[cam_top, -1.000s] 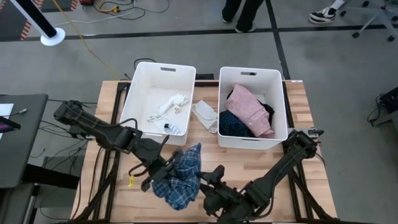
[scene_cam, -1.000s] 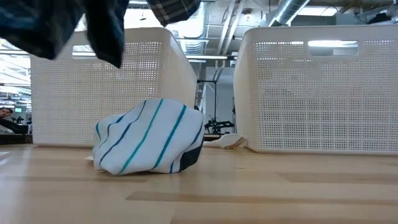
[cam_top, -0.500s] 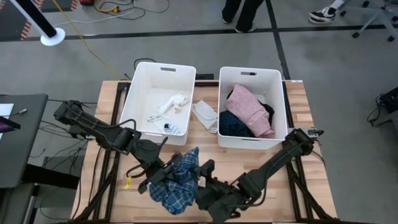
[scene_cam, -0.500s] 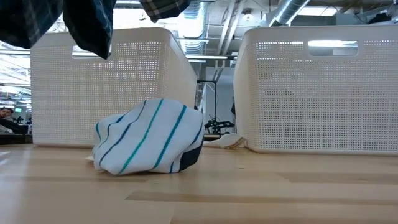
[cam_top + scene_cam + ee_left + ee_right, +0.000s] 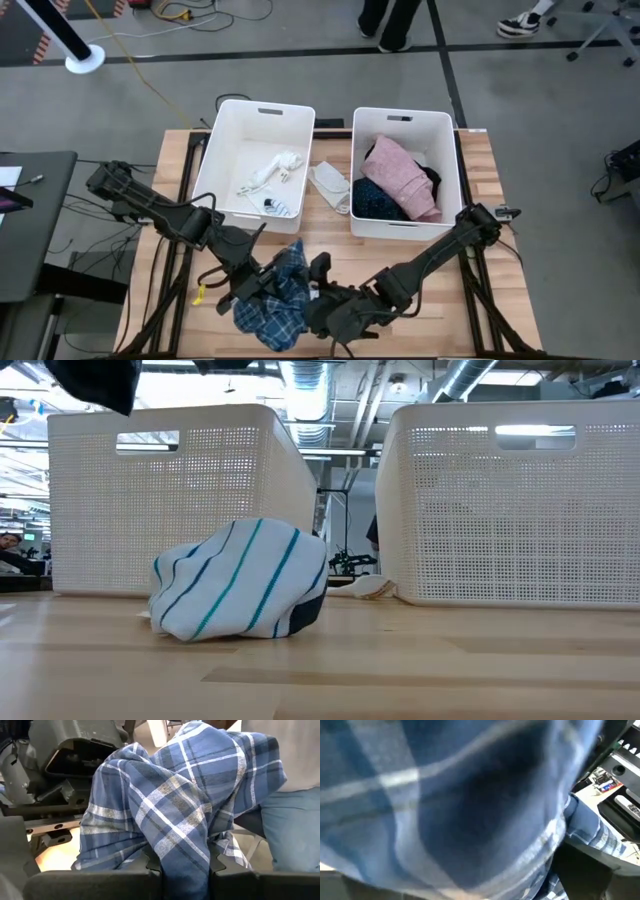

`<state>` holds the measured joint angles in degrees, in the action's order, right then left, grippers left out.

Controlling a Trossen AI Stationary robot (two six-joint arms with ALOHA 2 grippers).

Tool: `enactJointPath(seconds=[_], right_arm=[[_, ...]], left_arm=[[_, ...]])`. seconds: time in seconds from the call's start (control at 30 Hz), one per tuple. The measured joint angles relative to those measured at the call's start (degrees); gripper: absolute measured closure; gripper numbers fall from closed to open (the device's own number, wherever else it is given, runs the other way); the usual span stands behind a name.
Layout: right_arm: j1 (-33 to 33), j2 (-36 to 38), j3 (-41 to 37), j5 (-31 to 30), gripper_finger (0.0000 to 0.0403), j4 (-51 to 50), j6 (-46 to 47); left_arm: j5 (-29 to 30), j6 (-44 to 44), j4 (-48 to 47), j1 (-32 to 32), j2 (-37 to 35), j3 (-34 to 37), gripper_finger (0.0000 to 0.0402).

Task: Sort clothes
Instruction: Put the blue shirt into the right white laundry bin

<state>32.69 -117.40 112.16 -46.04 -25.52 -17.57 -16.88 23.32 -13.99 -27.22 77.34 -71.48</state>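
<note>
The plaid shirt (image 5: 270,305) hangs above the bench (image 5: 470,310), in front of the left tub (image 5: 205,160), so we can carry it. Our left hand (image 5: 250,290) pinches it; our right hand (image 5: 325,310), spread wide, presses alongside, holding nothing.

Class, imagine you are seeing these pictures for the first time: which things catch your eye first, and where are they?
The blue plaid garment stands out, bunched at the table's near edge, pinched in the left tool, with the right tool open against it. Behind stand two white tubs: the right tub holds a pink garment. In the low view, a blue-white striped sock lies on the table.
</note>
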Motion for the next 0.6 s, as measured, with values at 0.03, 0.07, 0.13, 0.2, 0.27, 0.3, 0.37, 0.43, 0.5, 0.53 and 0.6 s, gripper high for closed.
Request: enactJointPath(seconds=[0.03,0.07,0.13,0.2,0.27,0.3,0.37,0.43,0.5,0.53,0.6], right_arm=[[0.0,0.0,0.0,0.0,0.0055,0.2,0.0],[0.0,0.0,0.0,0.0,0.0066,0.5,0.0],[0.0,0.0,0.0,0.0,0.0097,1.0,-0.3],[0.0,0.0,0.0,-0.1,0.0139,1.0,-0.4],[0.0,0.0,-0.1,-0.1,0.0195,0.9,-0.5],[0.0,0.0,-0.1,-0.2,0.0225,0.9,-0.5],[0.0,0.0,-0.1,-0.2,0.0297,0.6,-0.7],[0.1,0.0,-0.1,-0.4,0.0363,0.0,-0.9],[0.4,0.0,-0.1,-0.9,0.0376,-0.1,-1.6],[0.5,0.0,-0.1,-1.1,0.0376,0.1,-1.8],[0.5,0.0,-0.1,-1.3,0.0376,0.6,-1.8]], left_arm=[[0.1,-0.2,0.2,-0.1,0.0,0.0,0.0361],[0.4,-0.5,0.3,-0.2,0.0,0.0,0.0361],[1.0,-1.0,0.4,-0.3,0.0,0.0,0.0350],[1.7,-2.2,0.5,-0.3,0.0,0.0,0.0334],[2.2,-2.9,0.5,-0.3,0.0,0.0,0.0317],[2.3,-3.0,0.6,-0.3,-0.1,0.0,0.0309],[2.6,-3.1,0.8,-0.3,-0.1,-0.1,0.0295],[3.5,-3.5,0.6,-0.3,-0.1,-0.1,0.0283],[4.5,-3.8,0.4,-0.3,-0.1,-0.1,0.0271],[5.0,-4.1,0.2,-0.4,-0.4,-0.1,0.0266],[6.2,-4.6,-0.3,-0.7,-1.0,-0.1,0.0256]])
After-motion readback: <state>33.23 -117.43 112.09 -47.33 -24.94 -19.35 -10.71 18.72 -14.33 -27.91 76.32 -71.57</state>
